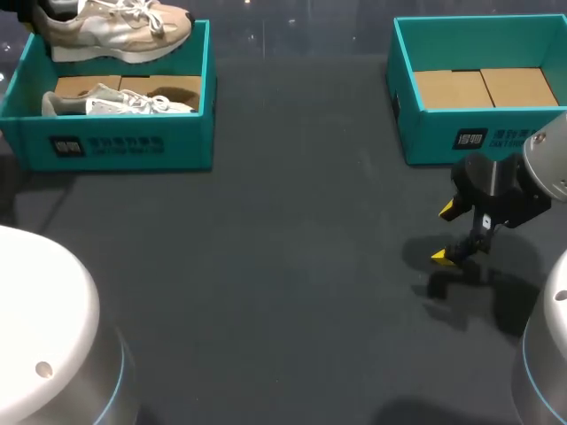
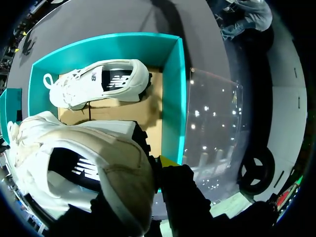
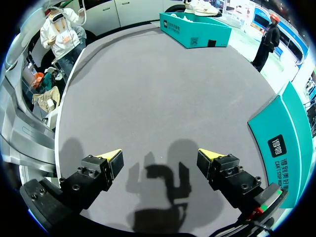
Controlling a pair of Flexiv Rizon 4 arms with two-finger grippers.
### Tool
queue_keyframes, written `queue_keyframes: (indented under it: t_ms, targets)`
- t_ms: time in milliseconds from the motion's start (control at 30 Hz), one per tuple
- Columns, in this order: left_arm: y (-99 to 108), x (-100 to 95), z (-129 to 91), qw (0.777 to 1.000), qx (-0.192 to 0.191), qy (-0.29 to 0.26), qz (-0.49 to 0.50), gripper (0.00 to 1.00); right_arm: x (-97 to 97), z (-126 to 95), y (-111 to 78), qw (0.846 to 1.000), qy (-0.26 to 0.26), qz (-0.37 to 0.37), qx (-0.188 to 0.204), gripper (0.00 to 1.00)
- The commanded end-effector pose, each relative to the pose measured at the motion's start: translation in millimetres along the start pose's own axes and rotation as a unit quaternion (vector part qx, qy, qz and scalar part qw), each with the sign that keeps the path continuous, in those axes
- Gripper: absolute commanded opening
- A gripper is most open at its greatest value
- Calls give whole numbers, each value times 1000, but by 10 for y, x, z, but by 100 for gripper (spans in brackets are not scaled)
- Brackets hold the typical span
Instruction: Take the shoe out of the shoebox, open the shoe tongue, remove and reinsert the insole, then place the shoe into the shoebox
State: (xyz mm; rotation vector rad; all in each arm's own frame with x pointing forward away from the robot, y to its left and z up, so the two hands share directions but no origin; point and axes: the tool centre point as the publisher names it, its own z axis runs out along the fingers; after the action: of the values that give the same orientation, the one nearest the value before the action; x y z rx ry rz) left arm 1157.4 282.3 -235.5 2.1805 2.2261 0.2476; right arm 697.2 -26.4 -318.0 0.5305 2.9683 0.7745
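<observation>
The worktop (image 1: 283,266) is a dark grey, matte sheet with soft reflections, and most of its middle lies bare between two teal boxes. The left shoebox (image 1: 124,146) sits at the far left corner and the right shoebox (image 1: 478,137) at the far right corner, well apart. The right one shows only its brown cardboard floor (image 1: 487,88). My left gripper (image 2: 157,170) is clamped on the beige sneaker (image 1: 120,31) at its heel end, holding it in the air over the far wall of the left shoebox. One yellow fingertip (image 2: 168,160) shows just beside the heel collar, and the other is hidden by the shoe. That sneaker has cream mesh, tan suede panels, white laces, a pale sole and a black insole visible through its opening, with its toe pointing toward the worktop's right side. Below it, a white sneaker (image 1: 120,102) lies inside the left shoebox on the cardboard, close against the near wall, its dark insole also in sight. My right gripper (image 1: 447,233) hangs low over the worktop near the right edge, just in front of the right shoebox, fingers spread wide with nothing between them and its shadow on the surface beneath.
</observation>
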Motion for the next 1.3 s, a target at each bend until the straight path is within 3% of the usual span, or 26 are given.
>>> queue_keyframes:
  t_ms: [33,367,1300]
  targets:
    - [62,-47,152,1000,9,13,-10,0,17,-5,-2,1000,-1,0,1,100]
    - [84,19,474,999,30,31,-22,0,17,-5,-2,1000,-1,0,1,100]
    - [178,-56,1022,996,67,53,-22,0,17,-5,-2,1000,-1,0,1,100]
